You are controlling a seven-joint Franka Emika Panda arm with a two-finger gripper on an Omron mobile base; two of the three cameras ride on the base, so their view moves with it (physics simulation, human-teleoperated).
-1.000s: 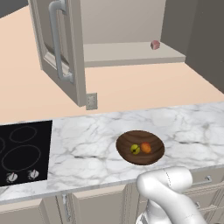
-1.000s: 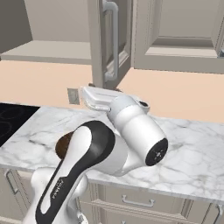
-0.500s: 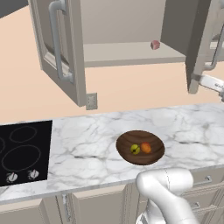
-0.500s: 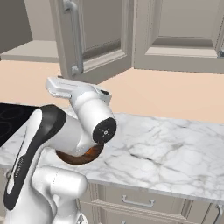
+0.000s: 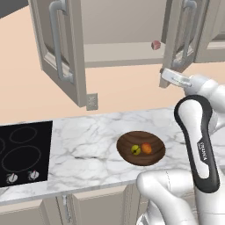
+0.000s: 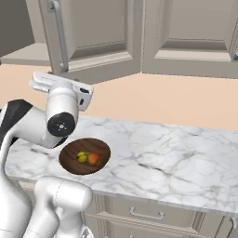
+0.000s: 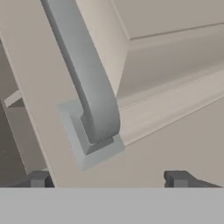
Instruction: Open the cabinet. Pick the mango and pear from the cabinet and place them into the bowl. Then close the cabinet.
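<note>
The cabinet [image 5: 118, 26] stands open, its left door [image 5: 66, 52] swung wide and its right door [image 5: 178, 39] partly out. My gripper [image 5: 166, 75] is at the lower edge of the right door, open. In the hand view the gripper [image 7: 107, 179] faces the door panel just below the foot of the silver bar handle [image 7: 83, 74], with nothing between its fingertips [image 7: 177, 177]. On the counter the dark wooden bowl [image 5: 154, 159] holds a yellow-green pear [image 5: 136, 150] and an orange mango [image 5: 146, 148]. The bowl [image 6: 69, 165] also lies below my arm in the right base view.
A small reddish thing [image 5: 155, 45] sits on the cabinet shelf. A black cooktop [image 5: 22, 149] is set in the marble counter [image 5: 88, 149] at the left. A wall outlet [image 5: 91, 101] hangs under the left door. Another shut wall cabinet [image 6: 195, 32] lies to the right.
My arm has moved along with the right door. That door has come in from the right, partway toward shut. The gripper has stayed open.
</note>
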